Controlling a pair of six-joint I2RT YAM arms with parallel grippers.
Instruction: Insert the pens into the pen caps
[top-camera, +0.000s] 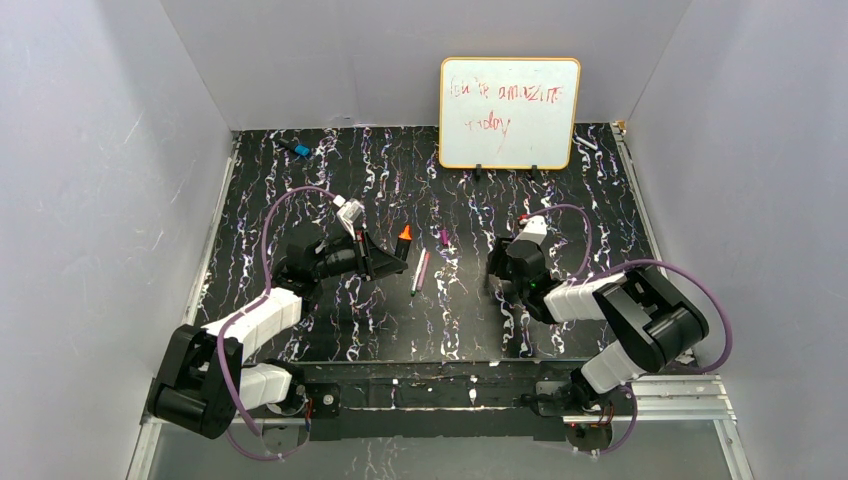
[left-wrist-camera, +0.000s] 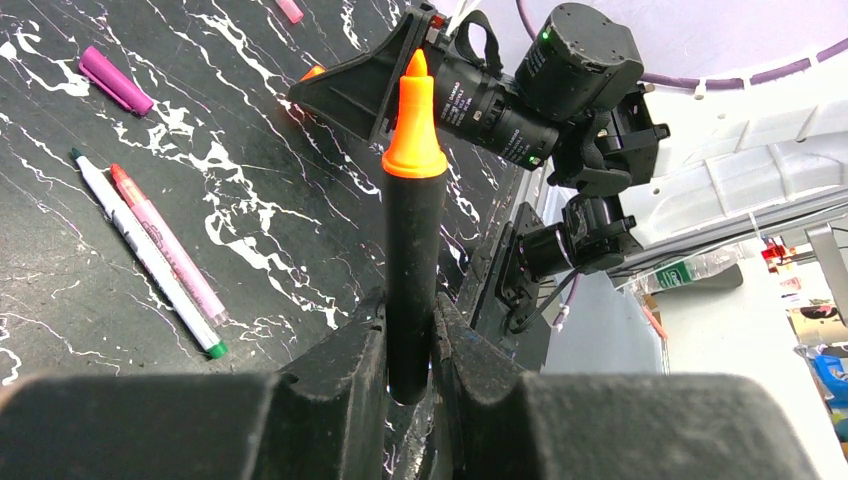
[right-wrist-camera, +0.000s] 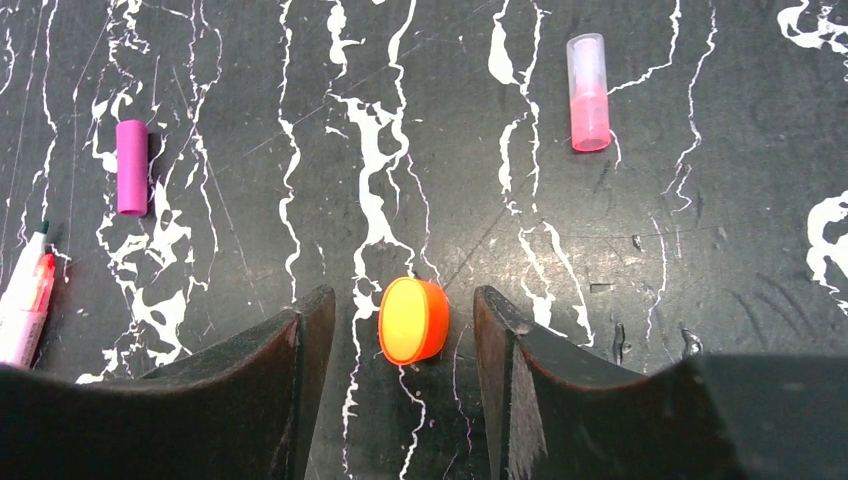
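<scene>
Left pincer (left-wrist-camera: 410, 335) clamped on orange-tipped pen (left-wrist-camera: 415, 230), tip aimed toward right arm. Right pincer (right-wrist-camera: 400, 310) low, jaws apart, straddling orange cap (right-wrist-camera: 412, 320) lying on bench (right-wrist-camera: 700, 260); gap either side of cap.

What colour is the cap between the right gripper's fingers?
Orange cap, best seen in the right wrist view.

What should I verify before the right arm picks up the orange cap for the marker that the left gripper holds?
1. Left gripper shut on black marker: ok.
2. Marker's orange tip bare: ok.
3. Right gripper straddles orange cap: ok.
4. Cap gripped: not ok, jaws open and apart from it.
5. Which end of the cap is open: cannot tell.
</scene>
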